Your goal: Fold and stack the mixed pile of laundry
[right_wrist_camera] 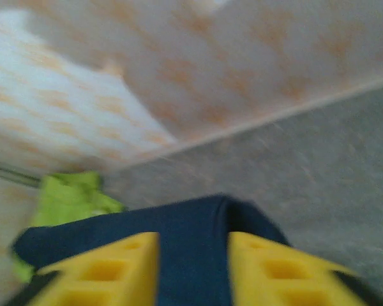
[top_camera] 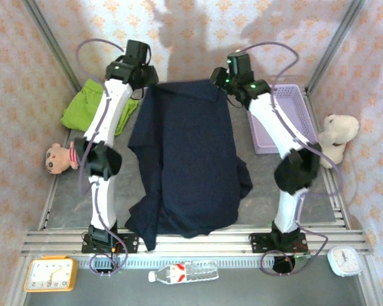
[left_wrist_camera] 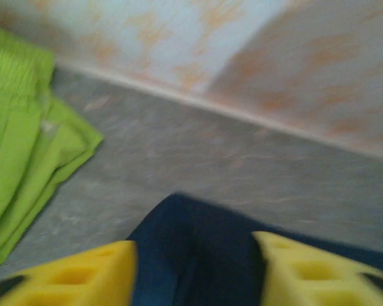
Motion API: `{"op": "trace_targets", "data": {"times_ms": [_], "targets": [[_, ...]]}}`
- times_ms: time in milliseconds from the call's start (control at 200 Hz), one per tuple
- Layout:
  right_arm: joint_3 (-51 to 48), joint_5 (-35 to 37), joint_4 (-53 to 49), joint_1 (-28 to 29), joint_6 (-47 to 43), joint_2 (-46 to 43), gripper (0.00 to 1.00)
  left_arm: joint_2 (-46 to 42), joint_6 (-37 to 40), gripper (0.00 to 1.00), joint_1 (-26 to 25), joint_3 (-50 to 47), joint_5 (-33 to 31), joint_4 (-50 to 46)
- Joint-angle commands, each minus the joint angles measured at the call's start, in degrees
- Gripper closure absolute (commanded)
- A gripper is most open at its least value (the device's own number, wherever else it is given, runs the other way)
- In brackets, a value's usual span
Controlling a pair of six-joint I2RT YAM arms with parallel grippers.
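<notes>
Counter [top_camera: 67, 201]: grey surface walled by patterned panels; it carries both garments.
Dark navy garment [top_camera: 188, 166]: the larger piece, spread long down the middle of the counter between the two arms. Its far edge is up in the air, and its near end is bunched and reaches the metal rail at the front.
Lavender basket [top_camera: 292, 105]: at the far right of the counter, just beside the navy garment and partly crossed by the right arm.
Lime-green garment [top_camera: 83, 109]: crumpled at the far left, beside the left arm and apart from the navy garment.
Left end effector [left_wrist_camera: 195, 271]: at the far left corner of the navy garment, yellow fingers spread wide, with cloth in the gap but not pinched.
Right end effector [right_wrist_camera: 193, 268]: at the far right corner of the navy garment, fingers parted, with cloth showing between them and no grip on it.
White plush toy [top_camera: 337, 134]: against the right wall, beyond the basket.
Pink plush toy [top_camera: 57, 157]: at the left wall.
</notes>
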Motion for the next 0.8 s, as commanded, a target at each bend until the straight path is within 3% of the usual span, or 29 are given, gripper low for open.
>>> {"op": "trace_targets", "data": {"times_ms": [0,100,205,300,450,630,796], "targets": [[8.46,-2.19,-7.46,-1.92,-0.64,2.4,0.41,3.41,0.41,0.22,1.18,11.01,-5.42,-18.34],[2.17,-3.98,-7.07,-1.81,-2.16,-0.46,0.4,-1.17,1.32,0.22,0.34,1.26,-2.41,-14.1],[-8.7,-4.44,-5.46,-1.87,-2.07,-6.67,0.4,-13.09,-0.28,0.22,-0.77,-21.14,3.7,-0.54],[-18.68,-5.65,-6.12,-1.71,-0.81,-12.46,0.42,-21.83,-3.04,0.24,-1.95,-35.73,8.71,7.49],[-35.65,-7.27,-8.13,0.1,2.48,-21.62,0.44,-29.75,-4.33,0.27,-5.46,-52.87,9.21,11.98],[-51.99,-9.69,-6.81,4.29,9.17,-27.57,0.46,-32.71,-6.59,0.32,-7.12,-70.34,7.64,16.8],[-59.03,-11.06,-2.87,6.49,14.3,-23.38,0.47,-30.62,-8.1,0.33,-7.11,-79.38,5.57,22.15]]}}
